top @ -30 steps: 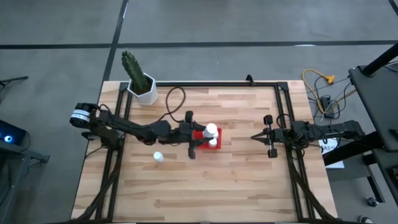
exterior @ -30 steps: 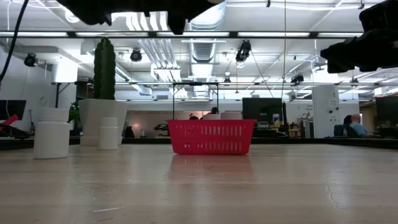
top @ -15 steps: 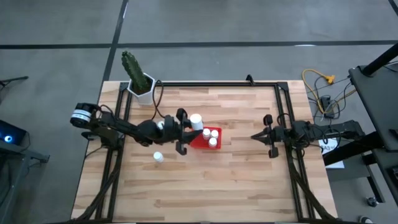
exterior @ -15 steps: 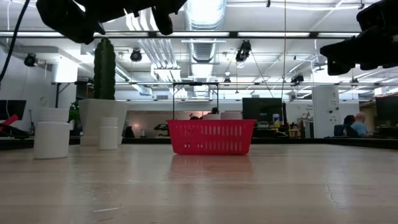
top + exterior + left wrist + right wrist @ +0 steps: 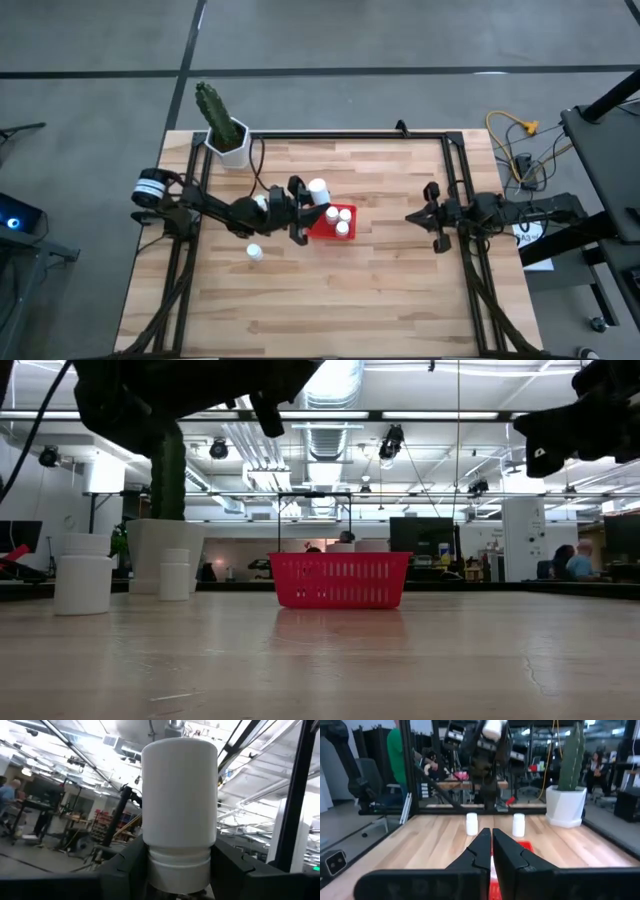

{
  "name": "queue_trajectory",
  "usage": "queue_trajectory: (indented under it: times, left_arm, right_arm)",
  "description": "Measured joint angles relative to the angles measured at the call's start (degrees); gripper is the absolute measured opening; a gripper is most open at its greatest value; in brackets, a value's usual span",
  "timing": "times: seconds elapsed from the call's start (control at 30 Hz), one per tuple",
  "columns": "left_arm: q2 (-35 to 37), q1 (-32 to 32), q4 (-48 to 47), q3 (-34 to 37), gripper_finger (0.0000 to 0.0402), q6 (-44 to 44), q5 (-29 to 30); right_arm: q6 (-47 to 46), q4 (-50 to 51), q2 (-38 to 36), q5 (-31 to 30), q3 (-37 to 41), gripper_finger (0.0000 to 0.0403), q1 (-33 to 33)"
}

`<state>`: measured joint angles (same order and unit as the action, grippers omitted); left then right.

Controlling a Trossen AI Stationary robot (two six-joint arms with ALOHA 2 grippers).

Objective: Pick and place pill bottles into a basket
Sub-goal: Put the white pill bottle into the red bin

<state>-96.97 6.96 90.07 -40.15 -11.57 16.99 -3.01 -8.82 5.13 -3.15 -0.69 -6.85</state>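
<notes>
Above basket edge | left pincer clamps pill bottle | right pincer closed

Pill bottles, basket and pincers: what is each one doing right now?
held pill bottle: gripped by the left pincer, up off the table.
left pincer: shut on the held pill bottle, beside the basket.
right pincer: shut, empty.
basket: on the table, three bottles inside.
loose pill bottles: two, standing upright on the table.
</notes>
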Motion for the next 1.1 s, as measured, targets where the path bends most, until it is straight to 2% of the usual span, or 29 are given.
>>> queue_trajectory:
  times: [0.17,0.33,0.47,0.53,0.63,0.9,1.0,1.1]
  left_arm:
    - [-0.1,0.0,0.1,-1.8,0.0143,-0.1,0.0]
    - [0.2,-0.1,-0.1,-4.8,0.0143,-0.1,0.0]
    - [0.2,-0.5,-0.1,-8.9,0.0143,-0.1,0.1]
    - [0.2,-0.6,0.0,-10.8,0.0143,0.2,0.0]
    - [0.2,-1.1,-0.1,-13.2,0.0143,0.5,0.0]
    - [0.2,-3.0,-0.1,-16.6,0.0143,-2.8,-0.4]
    - [0.2,-4.0,-0.1,-18.1,0.0143,-7.6,-0.4]
    - [0.2,-4.5,-0.1,-19.9,0.0143,-7.6,-0.9]
  right_arm:
    - [7.0,-5.1,2.5,0.1,0.0,0.0009,0.0]
    - [19.9,-14.7,8.0,-0.4,0.0,0.0009,0.0]
    - [30.5,-26.6,13.9,-6.1,-0.3,0.0009,0.0]
    - [35.8,-28.5,17.2,-10.0,-2.1,0.0009,0.0]
    - [41.4,-28.5,23.0,-14.9,-6.7,0.0009,0.0]
    - [53.5,-30.8,42.9,-21.1,-24.4,0.0009,0.0]
    - [57.0,-35.8,50.6,-21.3,-31.2,0.0009,0.0]
    - [60.6,-43.1,57.9,-23.1,-37.5,0.0009,0.0]
